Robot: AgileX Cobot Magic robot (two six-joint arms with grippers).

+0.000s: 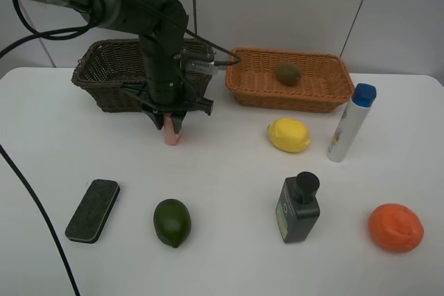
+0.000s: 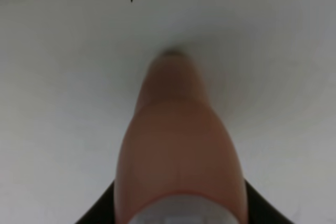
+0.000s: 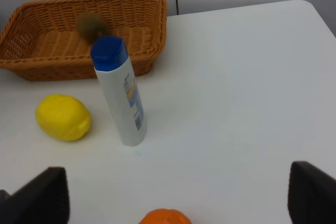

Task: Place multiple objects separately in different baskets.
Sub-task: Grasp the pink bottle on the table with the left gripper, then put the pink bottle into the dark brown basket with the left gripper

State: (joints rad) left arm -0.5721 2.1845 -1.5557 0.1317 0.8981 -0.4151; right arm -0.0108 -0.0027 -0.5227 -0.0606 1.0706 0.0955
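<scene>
Baskets: I count two, a dark brown basket [image 1: 104, 77] and an orange-tan basket [image 1: 291, 91] beside it.
Fruit: I count four, a kiwi [image 1: 288, 74] inside the orange-tan basket, a lemon [image 1: 288, 134] near it, and a dark green fruit [image 1: 172, 222] and an orange [image 1: 395, 227] well apart from it.
Bottles and tubes: three, a pink bottle [image 1: 171, 133], a dark green bottle [image 1: 298, 208] with a black cap and a white tube [image 1: 351, 123] with a blue cap, all outside the orange-tan basket.
Flat blocks: one black block [image 1: 92, 210], well apart from that basket.
Small items altogether: I make it eight, one in the orange-tan basket and seven outside it.
</scene>
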